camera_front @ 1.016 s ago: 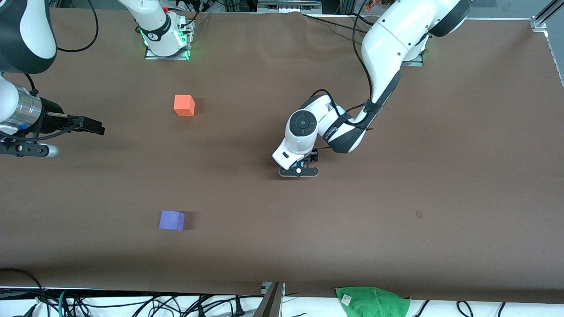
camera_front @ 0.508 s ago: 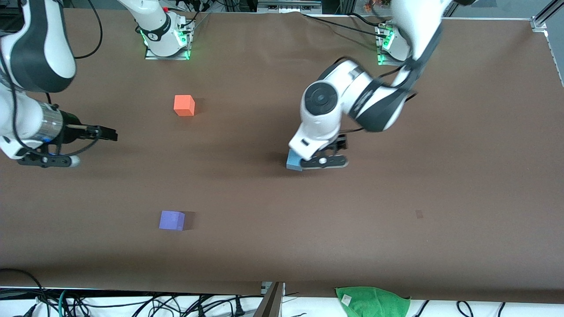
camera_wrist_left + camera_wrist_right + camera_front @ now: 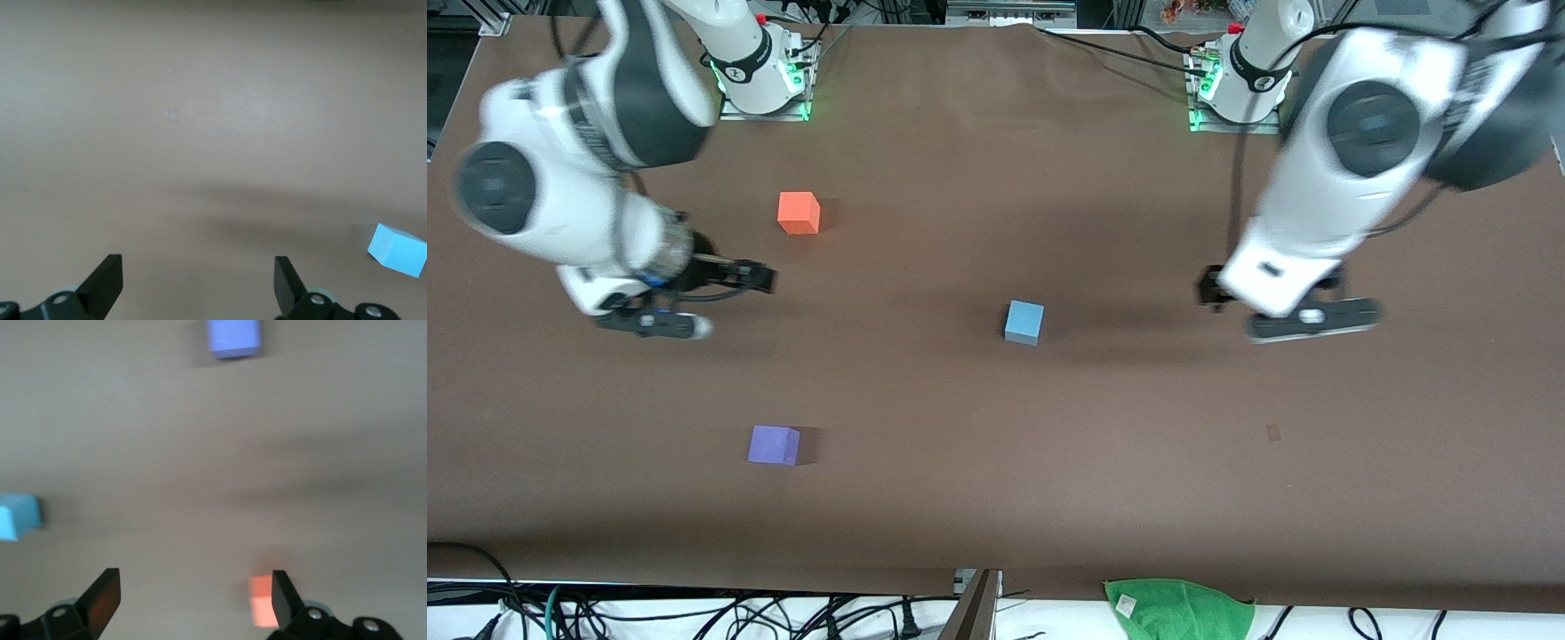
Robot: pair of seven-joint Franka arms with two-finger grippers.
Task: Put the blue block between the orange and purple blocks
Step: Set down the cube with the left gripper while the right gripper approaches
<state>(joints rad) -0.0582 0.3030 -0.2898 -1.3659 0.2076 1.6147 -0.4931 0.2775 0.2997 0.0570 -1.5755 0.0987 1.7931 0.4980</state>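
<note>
The blue block (image 3: 1024,322) sits alone on the brown table, toward the left arm's end from the other two cubes; it also shows as the blue block (image 3: 398,249) and the blue block (image 3: 19,515). The orange block (image 3: 799,212) lies farther from the front camera than the purple block (image 3: 774,444). My left gripper (image 3: 1272,286) hangs open and empty over bare table, well off the blue block toward its own end. My right gripper (image 3: 756,277) is open and empty over the table close to the orange block (image 3: 261,600), with the purple block (image 3: 232,337) ahead of it.
A green cloth (image 3: 1178,609) lies off the table's edge nearest the front camera, with cables beside it. A small dark mark (image 3: 1272,432) is on the mat toward the left arm's end. Both arm bases stand along the edge farthest from that camera.
The left gripper has risen off the blue block and swung toward its own end, leaving the block on the table. The right arm has swung in toward the orange block.
</note>
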